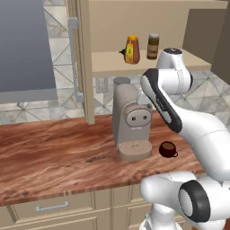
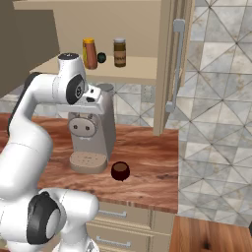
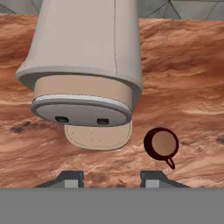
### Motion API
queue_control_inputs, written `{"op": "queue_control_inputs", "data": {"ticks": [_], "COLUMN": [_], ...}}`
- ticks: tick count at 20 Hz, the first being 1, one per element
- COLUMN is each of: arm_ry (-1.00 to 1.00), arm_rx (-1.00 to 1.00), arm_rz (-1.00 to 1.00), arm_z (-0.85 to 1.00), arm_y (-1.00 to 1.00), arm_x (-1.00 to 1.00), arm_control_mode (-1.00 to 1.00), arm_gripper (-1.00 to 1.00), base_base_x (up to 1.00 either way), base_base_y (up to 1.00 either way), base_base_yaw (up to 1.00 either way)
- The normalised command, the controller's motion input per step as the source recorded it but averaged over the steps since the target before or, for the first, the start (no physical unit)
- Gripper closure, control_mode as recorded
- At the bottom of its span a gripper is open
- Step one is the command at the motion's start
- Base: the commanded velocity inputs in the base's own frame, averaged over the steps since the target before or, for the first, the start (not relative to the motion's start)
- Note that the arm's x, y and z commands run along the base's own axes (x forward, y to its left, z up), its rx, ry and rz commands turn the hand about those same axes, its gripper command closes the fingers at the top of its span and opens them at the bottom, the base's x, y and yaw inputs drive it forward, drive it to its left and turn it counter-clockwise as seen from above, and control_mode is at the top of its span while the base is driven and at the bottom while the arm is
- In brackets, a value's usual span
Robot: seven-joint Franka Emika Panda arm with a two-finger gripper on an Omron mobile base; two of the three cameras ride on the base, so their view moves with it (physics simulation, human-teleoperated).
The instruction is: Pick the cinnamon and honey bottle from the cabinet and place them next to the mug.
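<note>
Reading the shelf from left to right in the left base view, the honey bottle (image 1: pixel 131 49) is standing upright on the cabinet (image 1: pixel 105 63) shelf board, and the cinnamon (image 1: pixel 153 46) is standing upright just beside it on the right, a small gap between them. A small black rounded object is peeking out at the honey bottle's left side. Both jars are sitting with their long axes vertical, so I'd judge a sideways approach across the body of either one to suit them best.

Below the shelf, the coffee machine (image 1: pixel 130 119) is standing on the wooden counter (image 1: pixel 54 157), and the mug (image 1: pixel 168 149) is sitting just to its right, near the machine's base but not touching it.

The gripper (image 3: pixel 109 178) is hanging over the counter and looking straight down: in the hand view its fingertips (image 3: pixel 70 178) are standing apart with nothing between them, the coffee machine's top and the mug lying beneath. So the hand is pointing at the wrong level. The two jars are lying above and beyond it, back towards the wall, and the arm is going to need to lift and tip forward to face the shelf. From where the wrist is sitting, the honey bottle looks the nearer of the two.
</note>
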Motion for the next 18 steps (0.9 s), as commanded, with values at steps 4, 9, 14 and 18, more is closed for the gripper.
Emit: {"op": "queue_control_inputs", "data": {"ticks": [4,9,14,18], "arm_ry": [-0.01,-0.41,-0.44,-0.31], "arm_rx": [0.00,0.00,0.00,0.00], "arm_rz": [0.00,0.00,0.00,0.00], "arm_z": [0.00,0.26,0.79,0.85], "arm_y": [0.00,0.00,0.00,0.00], "arm_x": [-0.47,-0.75,-0.23,-0.02], "arm_control_mode": [-1.00,-1.00,-1.00,-1.00], "arm_gripper": [-1.00,-1.00,-1.00,-1.00], "base_base_x": [0.00,0.00,0.00,0.00], "base_base_y": [0.00,0.00,0.00,0.00], "base_base_yaw": [0.00,0.00,0.00,0.00]}}
